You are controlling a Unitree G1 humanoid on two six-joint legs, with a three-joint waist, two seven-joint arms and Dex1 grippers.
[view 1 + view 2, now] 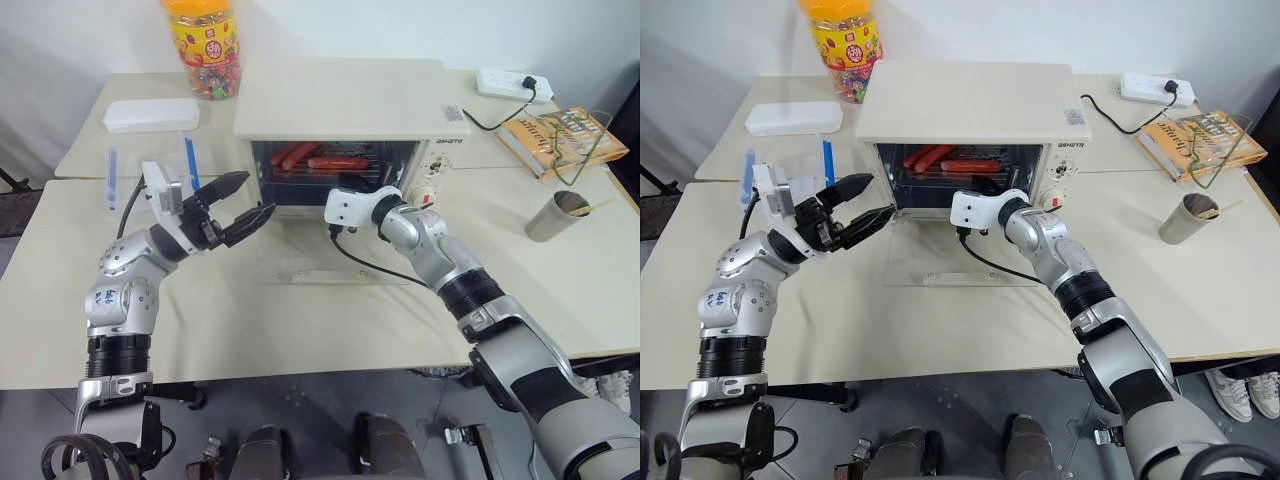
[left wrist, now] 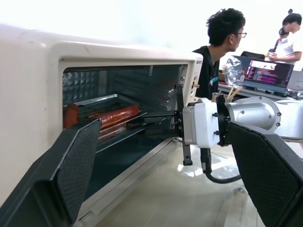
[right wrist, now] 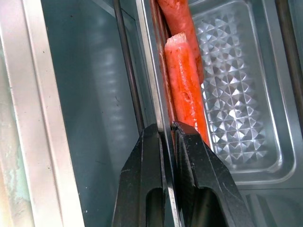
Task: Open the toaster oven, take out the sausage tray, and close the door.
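Metal sausage tray rim is pinched by right gripper inside the oven; a straight outward pull is required.

Toaster oven: boxy, cream-white, standing at twelve o'clock on the table, cavity open toward six o'clock; control knobs at its three o'clock side. Door: drop-down glass panel, lowered flat onto the tabletop at six o'clock of the cavity, its handle bar along the near edge. Sausage tray: shallow silver metal, ridged diamond-pattern bottom, rounded corners, resting level inside the cavity, carrying reddish-brown sausages laid lengthwise beside its front rim, which lies between two black fingers.
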